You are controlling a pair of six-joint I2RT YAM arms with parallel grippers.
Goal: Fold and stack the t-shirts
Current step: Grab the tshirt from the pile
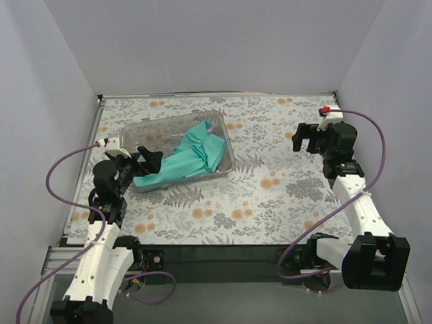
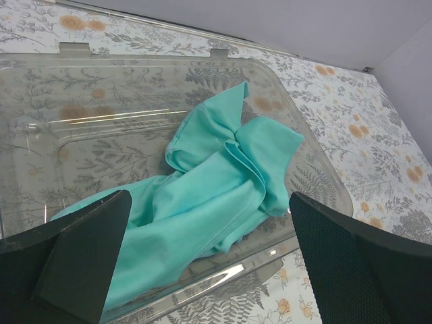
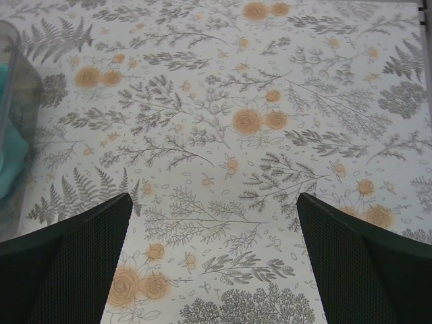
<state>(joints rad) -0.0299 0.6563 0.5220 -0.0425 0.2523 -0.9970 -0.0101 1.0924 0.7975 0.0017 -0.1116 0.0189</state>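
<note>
Shirt: the t-shirt (image 2: pixel 216 196) lies crumpled inside the clear bin (image 1: pixel 228 150). It runs from the near-left corner almost to the right wall, and its folds are twisted over each other.
Left gripper: your left gripper (image 1: pixel 143 160) hangs at the bin's near-left corner, pointed in at the cloth. Its jaws are spread wide and nothing is between them.
Right gripper: your right gripper (image 1: pixel 307 137) sits over the bare floral table (image 3: pixel 236 121), well apart from the bin. It is also wide apart and empty.
Stage: nothing looks folded yet, so you probably need to get the shirt out first.
Risk, rim: the cloth lies close against the near wall. Come down too near it and a finger may catch the plastic and shove or tip the bin.
Risk, thin pinch: if you grab only a top fold, the soft fabric may slip free, or the rest may trail over the rim and drag the bin along.
Risk, tangle: you cannot tell collar from hem here, so the shirt will likely land bunched.
Risk, no brace: your right arm is too far off to steady the bin.
</note>
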